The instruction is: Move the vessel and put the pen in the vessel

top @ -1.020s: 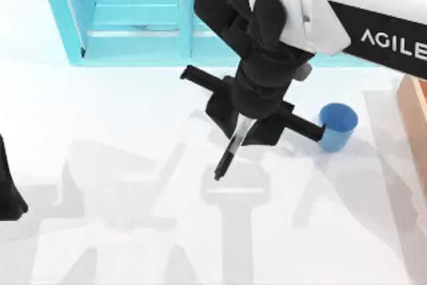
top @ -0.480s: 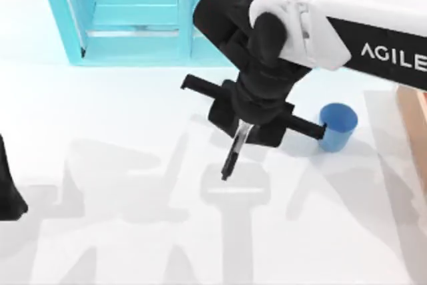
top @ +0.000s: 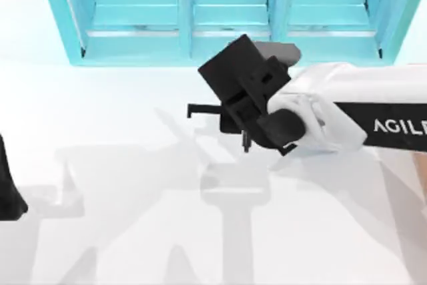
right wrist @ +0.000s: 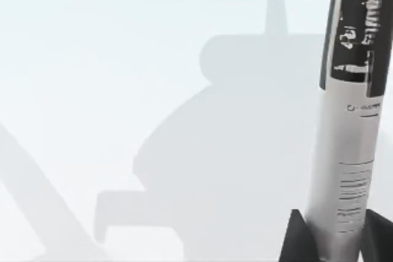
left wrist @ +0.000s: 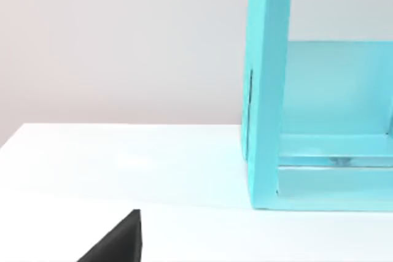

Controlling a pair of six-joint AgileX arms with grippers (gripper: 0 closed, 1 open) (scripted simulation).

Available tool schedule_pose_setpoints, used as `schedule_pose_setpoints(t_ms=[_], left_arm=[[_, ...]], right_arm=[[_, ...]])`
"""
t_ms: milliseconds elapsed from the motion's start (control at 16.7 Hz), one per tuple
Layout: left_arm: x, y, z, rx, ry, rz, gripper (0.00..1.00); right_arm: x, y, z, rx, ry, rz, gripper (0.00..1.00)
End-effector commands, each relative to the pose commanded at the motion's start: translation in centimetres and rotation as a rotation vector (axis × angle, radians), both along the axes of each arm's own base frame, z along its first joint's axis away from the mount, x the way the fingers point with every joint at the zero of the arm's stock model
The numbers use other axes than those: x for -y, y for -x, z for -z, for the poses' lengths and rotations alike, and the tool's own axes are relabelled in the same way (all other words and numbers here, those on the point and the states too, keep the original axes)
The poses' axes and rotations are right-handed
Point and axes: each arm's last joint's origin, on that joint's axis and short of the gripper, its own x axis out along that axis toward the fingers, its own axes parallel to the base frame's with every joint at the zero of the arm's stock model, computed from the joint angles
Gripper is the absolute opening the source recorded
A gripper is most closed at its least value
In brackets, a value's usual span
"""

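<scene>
Pen (right wrist: 350,127) upright in right pincer (right wrist: 331,237)

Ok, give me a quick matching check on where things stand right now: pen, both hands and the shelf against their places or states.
Things:
1. pen
2. left hand
3. shelf
4. right hand

Places or states:
A. turquoise, along the table's back edge
B. parked at the table's left edge
C. black and grey, gripped between two fingers
D. over mid-table, shut on its load

Pairs: 1-C, 2-B, 3-A, 4-D
</scene>
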Motion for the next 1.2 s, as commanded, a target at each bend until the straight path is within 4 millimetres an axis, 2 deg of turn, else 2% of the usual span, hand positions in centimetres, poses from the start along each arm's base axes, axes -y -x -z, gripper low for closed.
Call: schedule_pose_setpoints(t_ms=[240,540,900,1200], left_arm=[[0.0,0.0,0.0,0.000,0.000,0.000,1.00],[0.0,0.0,0.0,0.000,0.000,0.000,1.00],[0.0,0.0,0.0,0.000,0.000,0.000,1.00],[0.0,0.0,0.0,0.000,0.000,0.000,1.00]], right_arm=[[1.4,2.0,1.2,0.325,0.115,-0.021,0.00],[4.3,5.2,0.3,0.609,0.224,0.067,0.00],[7.1,8.0,-2.7,0.789,0.224,0.214,0.00],[7.6,8.6,-3.8,0.833,0.189,0.258,0.00]])
